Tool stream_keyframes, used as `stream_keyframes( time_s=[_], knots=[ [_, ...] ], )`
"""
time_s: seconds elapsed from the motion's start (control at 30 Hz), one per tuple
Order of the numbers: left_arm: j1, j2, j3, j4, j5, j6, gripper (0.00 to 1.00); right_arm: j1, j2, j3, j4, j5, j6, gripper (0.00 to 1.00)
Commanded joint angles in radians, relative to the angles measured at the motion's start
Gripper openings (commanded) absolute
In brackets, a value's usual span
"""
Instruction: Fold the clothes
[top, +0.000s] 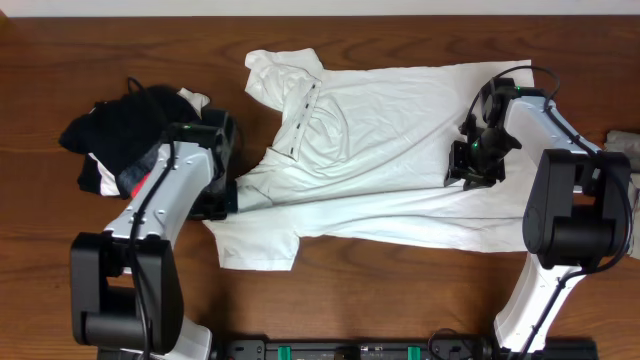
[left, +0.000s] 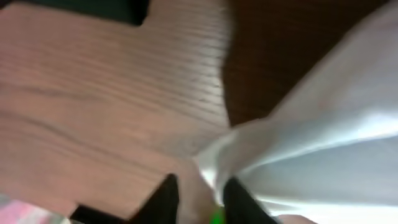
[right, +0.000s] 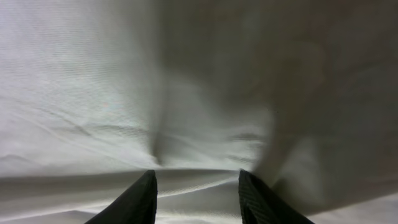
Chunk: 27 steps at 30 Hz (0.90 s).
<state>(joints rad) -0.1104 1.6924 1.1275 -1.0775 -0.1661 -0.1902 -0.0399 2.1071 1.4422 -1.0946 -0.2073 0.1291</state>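
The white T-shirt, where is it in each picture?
Overhead: white T-shirt spread across the middle.
Left wrist: right half of the picture.
Right wrist: fills nearly the whole picture.
Shared landmark: wooden table, in overhead and left wrist only.

This is a robotics lab bench, not a home laundry corner. Two jointed robot arms stand on a dark wood-grain table (top: 400, 290): the left arm (top: 150, 215) rises from 7 o'clock and the right arm (top: 560, 200) from 5 o'clock. Black cables (top: 515, 70) loop off them. A black mounting rail with green clips (top: 350, 350) runs along the 6 o'clock edge. The only household goods are laundry: a white T-shirt (top: 380, 150) spread at the centre, a heap of black garments (top: 120, 130) at 9 o'clock and a grey cloth pile at 3 o'clock. A pale wall strip (top: 320, 6) runs along 12 o'clock.
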Motion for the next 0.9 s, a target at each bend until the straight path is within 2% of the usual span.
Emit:
stream_keyframes(
  time_s=[0.0, 0.2, 0.33, 0.6, 0.87],
  knots=[
    [0.010, -0.002, -0.001, -0.005, -0.036, -0.041, 0.39, -0.012, 0.027, -0.032, 0.004, 0.062, 0.004, 0.43],
    [-0.047, -0.018, 0.031, 0.123, 0.102, 0.079, 0.48, -0.013, 0.027, -0.032, 0.003, 0.061, 0.005, 0.46],
    [-0.124, -0.018, 0.030, 0.262, 0.164, 0.156, 0.47, -0.013, 0.027, -0.032, 0.002, 0.061, 0.005, 0.46],
    [-0.289, 0.047, 0.021, 0.504, 0.167, 0.356, 0.47, -0.013, 0.027, -0.032, 0.003, 0.061, 0.016, 0.47],
    [-0.312, 0.146, 0.021, 0.636, 0.100, 0.451, 0.47, -0.012, 0.027, -0.032, 0.003, 0.061, 0.016, 0.47]
  ],
)
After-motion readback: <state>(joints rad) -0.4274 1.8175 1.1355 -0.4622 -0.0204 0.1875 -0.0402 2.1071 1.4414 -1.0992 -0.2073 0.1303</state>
